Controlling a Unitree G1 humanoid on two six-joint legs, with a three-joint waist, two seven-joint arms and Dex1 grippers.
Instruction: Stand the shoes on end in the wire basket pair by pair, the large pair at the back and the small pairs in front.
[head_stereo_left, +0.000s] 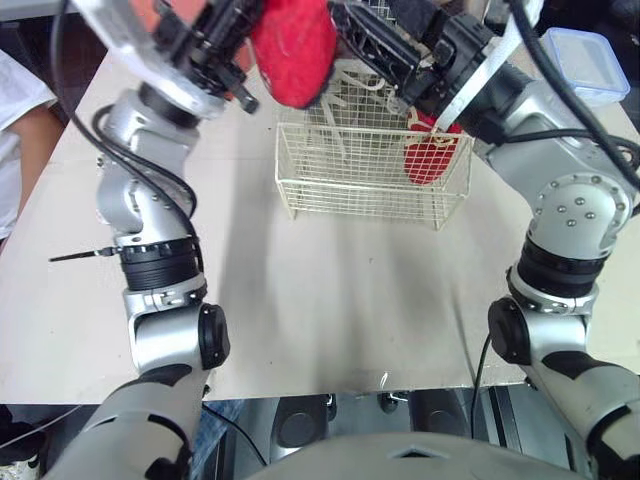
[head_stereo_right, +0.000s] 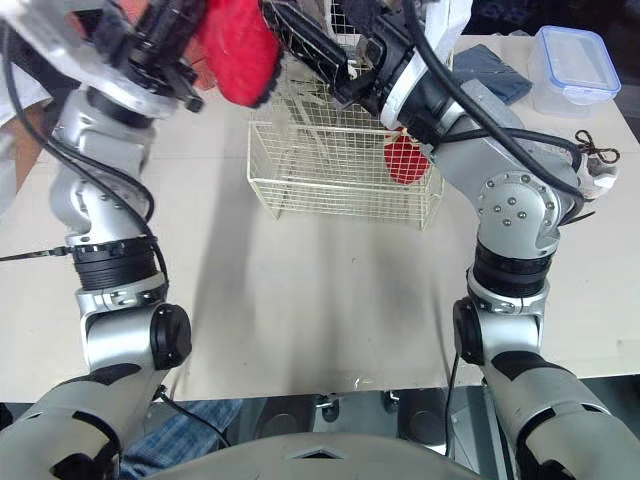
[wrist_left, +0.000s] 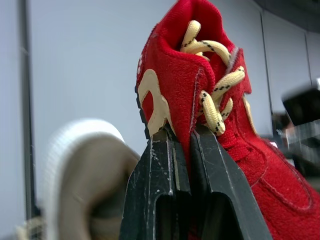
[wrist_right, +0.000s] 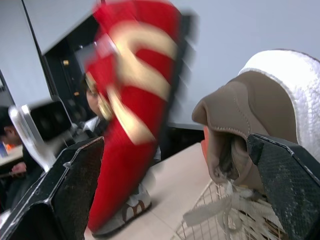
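Red shoe (wrist_left: 175, 80), its laces (wrist_left: 212, 107) clear from the wrist, hangs pinched in the left claw (wrist_left: 184, 134); right claw (wrist_right: 175, 142) gapes.

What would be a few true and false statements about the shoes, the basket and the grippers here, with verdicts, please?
1. The left gripper is shut on a red shoe. True.
2. The wire basket is empty. False: a second red shoe stands in its end on the robot's right.
3. The right gripper is clamped shut. False: its fingers are wide apart, near a tan-and-white shoe.
4. A lidded plastic container sits on the table, to the robot's right of the basket. True.
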